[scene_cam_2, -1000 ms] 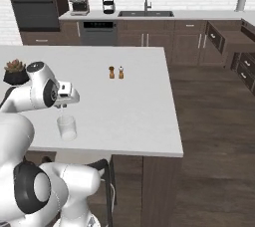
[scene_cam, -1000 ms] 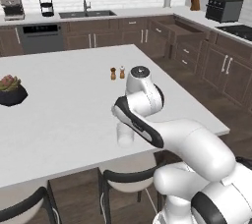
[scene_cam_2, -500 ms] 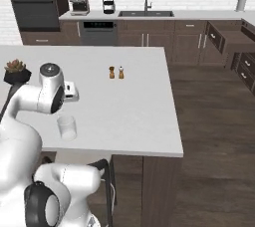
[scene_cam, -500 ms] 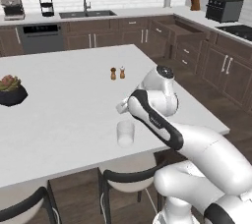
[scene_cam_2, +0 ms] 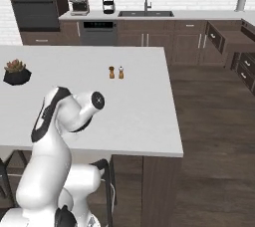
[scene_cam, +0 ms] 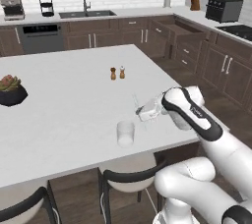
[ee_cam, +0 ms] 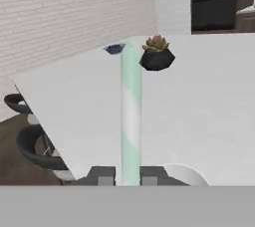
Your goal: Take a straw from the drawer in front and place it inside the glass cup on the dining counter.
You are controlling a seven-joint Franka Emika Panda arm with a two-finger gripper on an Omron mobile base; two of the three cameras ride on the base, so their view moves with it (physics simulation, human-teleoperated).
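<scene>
We see our arm bent sharply, its forearm reaching out level over the near part of the counter (scene_cam: 59,120). Our claw (ee_cam: 127,177) points sideways toward the left of the scene, its two fingers pressed tight on the straw (ee_cam: 130,121).

No text, label, brand, number or sign could be read anywhere in these pictures. The appliances along the back wall were too small and blurred to show any marking.
</scene>
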